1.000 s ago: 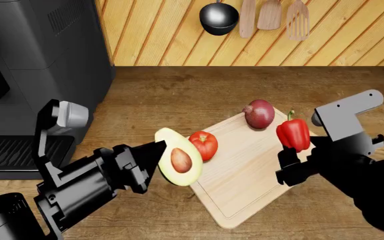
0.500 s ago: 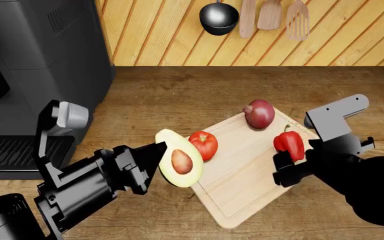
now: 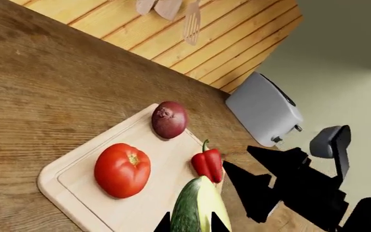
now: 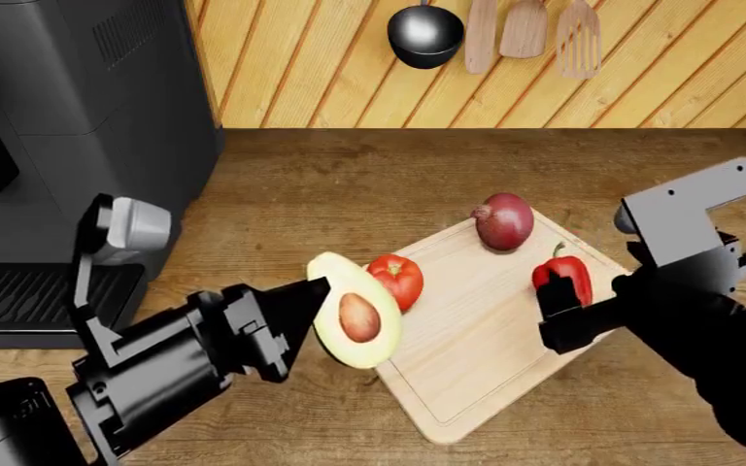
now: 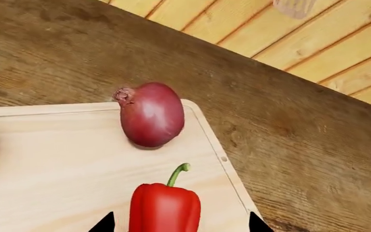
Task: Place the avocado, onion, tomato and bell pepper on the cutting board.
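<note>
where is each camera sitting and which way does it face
Head view: high on the robot, facing down and forward at the pale wooden cutting board; both black arms show.
Left wrist view: on the left arm, facing across the board; the halved green avocado in the left gripper and the right arm show.
Right wrist view: on the right arm, facing the tall red bell pepper; only the right gripper tips show.
All three share the round purple-red onion.

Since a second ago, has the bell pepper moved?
Yes. In the head view the bell pepper has come down from beside the onion, onto the cutting board near its right edge.
</note>
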